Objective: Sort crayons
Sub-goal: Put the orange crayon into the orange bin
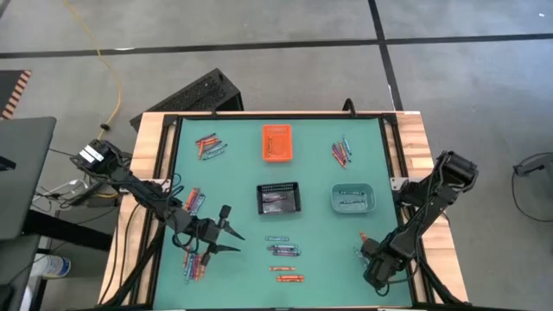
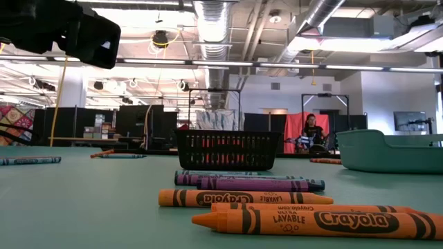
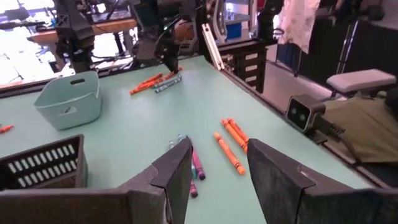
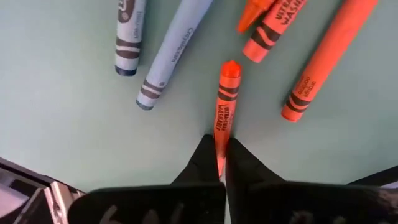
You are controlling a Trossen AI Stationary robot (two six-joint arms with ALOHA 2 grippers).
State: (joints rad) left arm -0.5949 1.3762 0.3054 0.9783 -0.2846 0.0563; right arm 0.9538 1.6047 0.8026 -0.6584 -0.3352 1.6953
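Crayons lie in small groups on the green mat, among them one at the far left, one at the far right and one in the near middle. My right gripper points steeply down at the near right and is shut just above an orange crayon, holding nothing. Two blue crayons and other orange ones lie flat on the mat beside it. My left gripper hovers level over the near left, open, with nothing between its fingers. My right gripper is over the orange crayon's blunt end, coming from above and slanting. The fingers lie along the crayon, and its pointed end reaches away from them toward the other orange crayons.
An orange bin stands at the far middle, a black mesh bin in the centre and a teal bin to its right. More crayons lie under the left arm and at the near edge. A wooden frame borders the mat.
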